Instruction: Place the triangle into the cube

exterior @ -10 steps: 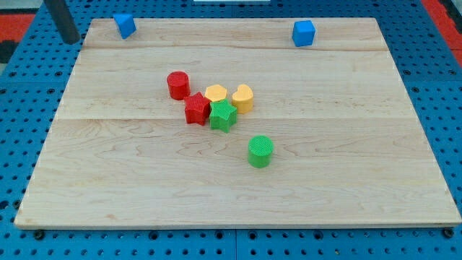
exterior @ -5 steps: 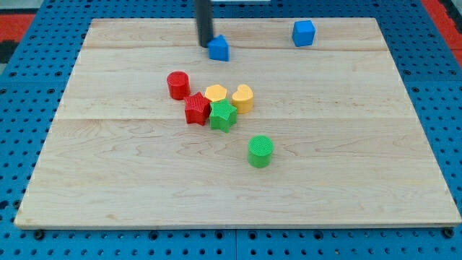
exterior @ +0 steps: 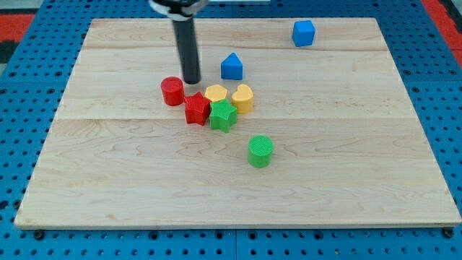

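The blue triangle [exterior: 232, 66] lies on the wooden board [exterior: 346, 159], above the middle cluster. The blue cube [exterior: 304, 32] sits near the view's top right, well apart from the triangle. My tip [exterior: 191, 81] stands on the board to the left of the triangle, a short gap away, and just up and right of the red cylinder [exterior: 172, 92].
A cluster sits below my tip: a red star-like block [exterior: 196, 108], a yellow block [exterior: 215, 94], a yellow heart-like block [exterior: 243, 98] and a green star [exterior: 223, 115]. A green cylinder [exterior: 260, 151] stands alone lower right.
The blue triangle has moved from the top left corner rightward and down to above the cluster. My tip moved with it, then down and left beside the red cylinder, which shifted slightly left.
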Action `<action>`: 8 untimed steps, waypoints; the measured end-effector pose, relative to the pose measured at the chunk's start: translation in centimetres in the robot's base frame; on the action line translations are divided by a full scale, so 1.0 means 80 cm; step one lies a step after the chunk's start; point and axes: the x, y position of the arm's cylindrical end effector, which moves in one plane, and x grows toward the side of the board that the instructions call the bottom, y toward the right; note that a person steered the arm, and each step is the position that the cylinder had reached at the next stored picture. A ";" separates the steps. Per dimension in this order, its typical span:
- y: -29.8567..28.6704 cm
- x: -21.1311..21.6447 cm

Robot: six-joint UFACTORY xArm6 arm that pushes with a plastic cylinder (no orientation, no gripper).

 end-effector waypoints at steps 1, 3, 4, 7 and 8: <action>0.092 -0.025; 0.083 -0.041; 0.014 -0.036; 0.172 -0.115; 0.172 -0.062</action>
